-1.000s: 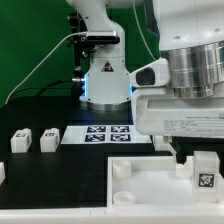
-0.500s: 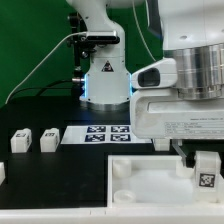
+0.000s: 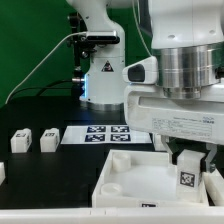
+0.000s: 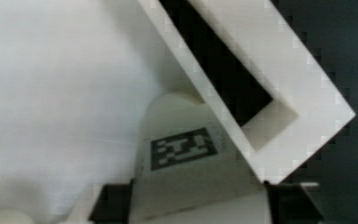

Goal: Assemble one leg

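Note:
My gripper (image 3: 188,172) is shut on a leg (image 3: 187,173), a small white post with a black-and-white tag on its face, and holds it over the right side of the large white square panel (image 3: 135,182). In the wrist view the leg (image 4: 190,150) stands between the two dark fingers (image 4: 112,203), with the panel's white face (image 4: 60,90) and its raised rim (image 4: 274,90) behind it. The panel looks turned in the exterior view, lying flat. A round corner socket (image 3: 120,163) shows on the panel.
Two more tagged white legs (image 3: 19,141) (image 3: 48,139) stand on the black table at the exterior view's left, with another white piece (image 3: 2,172) at the left edge. The marker board (image 3: 105,134) lies behind the panel. The arm's base (image 3: 103,75) stands at the back.
The gripper with the leg has moved toward the exterior view's left. The panel has shifted and turned, its left edge now farther left.

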{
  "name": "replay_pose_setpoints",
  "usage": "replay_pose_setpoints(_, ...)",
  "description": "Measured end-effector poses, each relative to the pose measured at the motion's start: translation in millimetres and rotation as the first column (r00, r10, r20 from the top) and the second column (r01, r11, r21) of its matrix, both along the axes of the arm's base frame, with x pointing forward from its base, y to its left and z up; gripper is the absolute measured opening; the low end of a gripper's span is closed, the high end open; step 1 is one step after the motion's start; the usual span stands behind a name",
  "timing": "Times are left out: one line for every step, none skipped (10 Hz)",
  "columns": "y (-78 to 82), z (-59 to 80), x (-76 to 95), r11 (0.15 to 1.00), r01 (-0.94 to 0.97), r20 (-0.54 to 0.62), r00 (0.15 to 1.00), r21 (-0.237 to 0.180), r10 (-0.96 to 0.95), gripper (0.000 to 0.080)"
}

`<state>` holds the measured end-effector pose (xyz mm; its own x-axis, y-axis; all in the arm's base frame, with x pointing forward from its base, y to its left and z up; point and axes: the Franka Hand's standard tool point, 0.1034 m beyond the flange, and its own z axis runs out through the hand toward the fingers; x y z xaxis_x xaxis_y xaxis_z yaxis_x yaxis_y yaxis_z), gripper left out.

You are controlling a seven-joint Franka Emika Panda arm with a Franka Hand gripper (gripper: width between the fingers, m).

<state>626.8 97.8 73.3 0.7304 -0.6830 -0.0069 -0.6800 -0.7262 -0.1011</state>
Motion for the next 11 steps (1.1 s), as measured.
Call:
replay_pose_setpoints(-0.2, 0.0, -0.1, 1.0, -0.008, 0.0, 1.0, -0.001, 0.008, 0.0333)
replay_pose_setpoints(-0.3, 0.0, -0.1, 1.0, -0.008, 0.0, 1.0, -0.001, 0.008, 0.0333)
replay_pose_setpoints(-0.3, 0.0, -0.2, 1.0, -0.009, 0.0, 1.0, -0.001, 0.009, 0.0333)
replay_pose_setpoints(1.3, 1.2, -0.9, 1.0, -0.01, -0.004, 1.0, 0.0, 0.01, 0.0333)
replay_pose_setpoints(4.9, 5.6, -0.5, 1.0, -0.01, -0.002, 1.0, 0.006, 0.01, 0.0333)
replay_pose_setpoints(6.2, 12.7, 2.1, 1.0, -0.008, 0.008, 1.0, 0.012, 0.008, 0.0489)
replay_pose_setpoints(8.2, 22.1, 5.0, 1.0, -0.009, 0.02, 1.0, 0.017, 0.008, 0.0607)
replay_pose_setpoints(10.1, 28.8, 7.1, 1.0, -0.01, 0.03, 1.0, 0.021, 0.01, 0.0607)
replay_pose_setpoints(11.1, 31.5, 8.0, 1.0, -0.011, 0.034, 0.999, 0.023, 0.011, 0.064)
replay_pose_setpoints(11.5, 31.5, 8.2, 1.0, -0.012, 0.034, 0.999, 0.023, 0.011, 0.064)
replay_pose_setpoints(11.1, 30.9, 8.0, 1.0, -0.012, 0.033, 0.999, 0.022, 0.011, 0.0648)
